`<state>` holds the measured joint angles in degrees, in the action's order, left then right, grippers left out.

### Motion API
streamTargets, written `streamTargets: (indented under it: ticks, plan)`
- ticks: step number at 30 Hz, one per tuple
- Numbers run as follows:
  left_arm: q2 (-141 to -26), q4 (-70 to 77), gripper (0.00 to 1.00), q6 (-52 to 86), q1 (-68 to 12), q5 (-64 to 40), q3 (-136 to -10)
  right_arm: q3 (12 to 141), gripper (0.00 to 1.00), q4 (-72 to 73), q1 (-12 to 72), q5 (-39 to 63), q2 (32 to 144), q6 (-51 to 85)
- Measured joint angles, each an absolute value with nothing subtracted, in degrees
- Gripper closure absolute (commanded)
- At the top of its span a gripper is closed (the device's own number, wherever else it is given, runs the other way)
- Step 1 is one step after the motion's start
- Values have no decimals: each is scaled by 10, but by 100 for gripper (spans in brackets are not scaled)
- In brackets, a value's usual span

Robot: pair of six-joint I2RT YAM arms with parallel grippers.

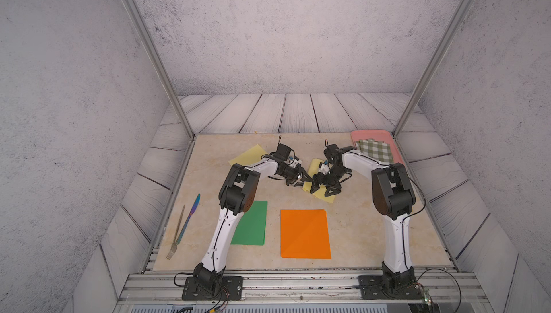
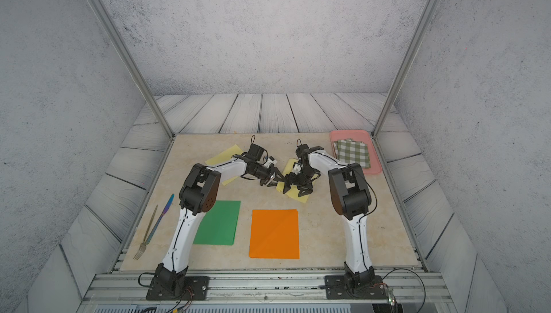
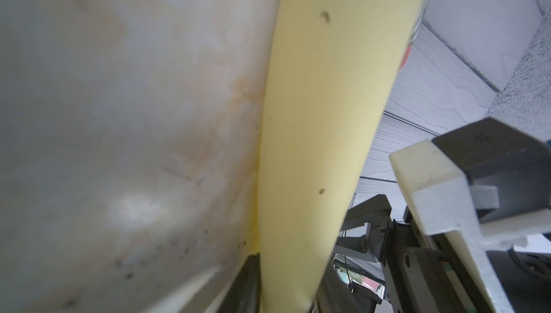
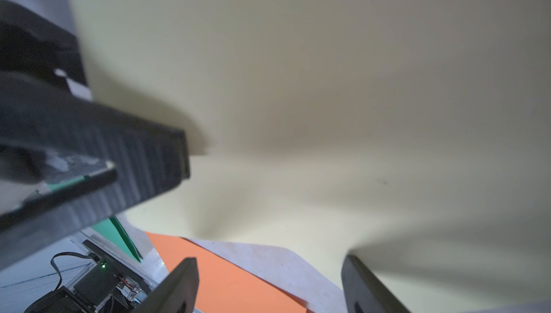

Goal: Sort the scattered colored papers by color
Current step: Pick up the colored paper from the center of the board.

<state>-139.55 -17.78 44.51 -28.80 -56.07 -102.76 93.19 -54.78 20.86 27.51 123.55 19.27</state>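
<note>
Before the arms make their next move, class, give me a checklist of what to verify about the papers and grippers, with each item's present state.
1. The yellow paper sits between the jaws of the left gripper: ok.
2. Left grip firmly closed on it: cannot tell.
3. The right gripper is open, jaws apart over the same sheet: ok.
4. The second yellow paper lies flat on the far side, partly behind the left arm: ok.
5. The two yellow sheets are together: not ok, they lie apart.
6. The green paper and orange paper lie flat at the front, away from both grippers: ok.
</note>
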Motion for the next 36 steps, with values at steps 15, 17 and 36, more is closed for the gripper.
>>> streamTargets:
  ticks: [15,17,36]
  plan:
    - [-1395,-100,74,499,-280,-582,-1004,910,15,-485,161,276,1160,248]
    - [-1395,-81,74,511,-276,-588,-992,899,16,-469,136,276,1125,262]
    - [-1395,162,71,678,-270,-665,-934,758,17,-343,60,338,1084,361]
